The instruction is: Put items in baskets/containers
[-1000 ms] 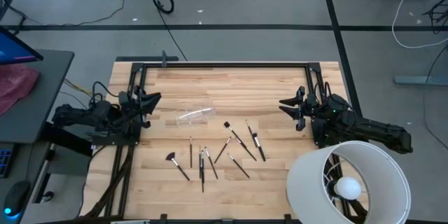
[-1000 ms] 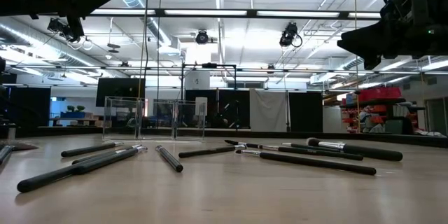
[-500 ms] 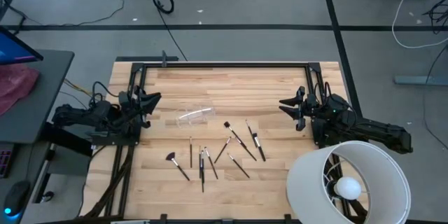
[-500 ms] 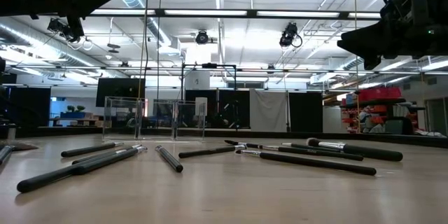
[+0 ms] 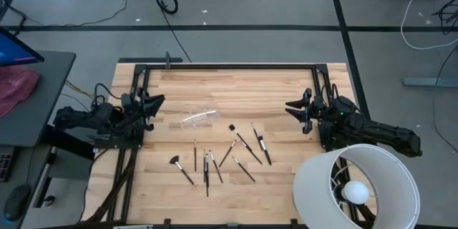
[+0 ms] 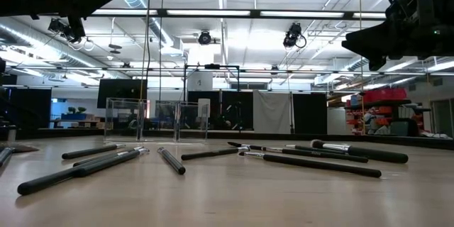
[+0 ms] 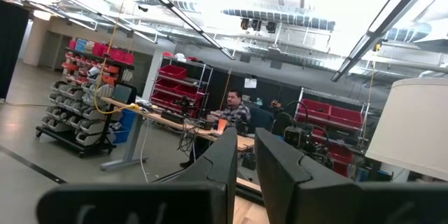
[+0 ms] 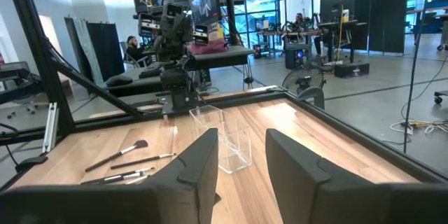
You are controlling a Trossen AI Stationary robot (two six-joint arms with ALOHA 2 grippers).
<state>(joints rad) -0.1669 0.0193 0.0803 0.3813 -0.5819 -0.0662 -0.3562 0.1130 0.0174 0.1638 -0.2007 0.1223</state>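
Makeup brushes (image 5: 222,156): about ten, all loose on table (image 5: 286,86), none inside clear container (image 5: 199,119) just beyond. Left gripper (image 5: 154,105), right gripper (image 5: 292,107): parked at opposite edges, slightly parted, holding nothing. Task judged unstarted.

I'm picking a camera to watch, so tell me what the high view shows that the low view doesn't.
Only the high view shows the white lamp shade, the fan-shaped brush as a fan, and both arms whole, with the left gripper and right gripper at opposite table edges. Only the low view shows the room behind. Both show the brushes lying loose and the clear container empty.
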